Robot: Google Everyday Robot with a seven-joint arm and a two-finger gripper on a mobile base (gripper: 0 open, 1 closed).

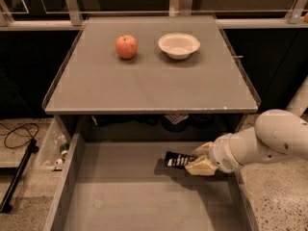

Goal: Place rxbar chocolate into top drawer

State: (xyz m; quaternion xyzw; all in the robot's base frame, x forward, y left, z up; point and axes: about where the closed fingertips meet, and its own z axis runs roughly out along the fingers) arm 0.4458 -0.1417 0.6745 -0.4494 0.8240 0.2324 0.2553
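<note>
The top drawer point(120, 196) is pulled out below the grey tabletop, wide and shallow with a flat grey bottom. My gripper point(198, 160) reaches in from the right over the drawer's right side. It is shut on the rxbar chocolate point(179, 160), a dark bar with pale lettering that sticks out to the left of the fingers, a little above the drawer bottom.
A red apple point(126, 46) and a white bowl point(179, 45) stand on the grey tabletop point(149, 85). A clear bin point(52, 148) and a black cable point(17, 134) lie on the floor at the left. A metal rail runs along the back.
</note>
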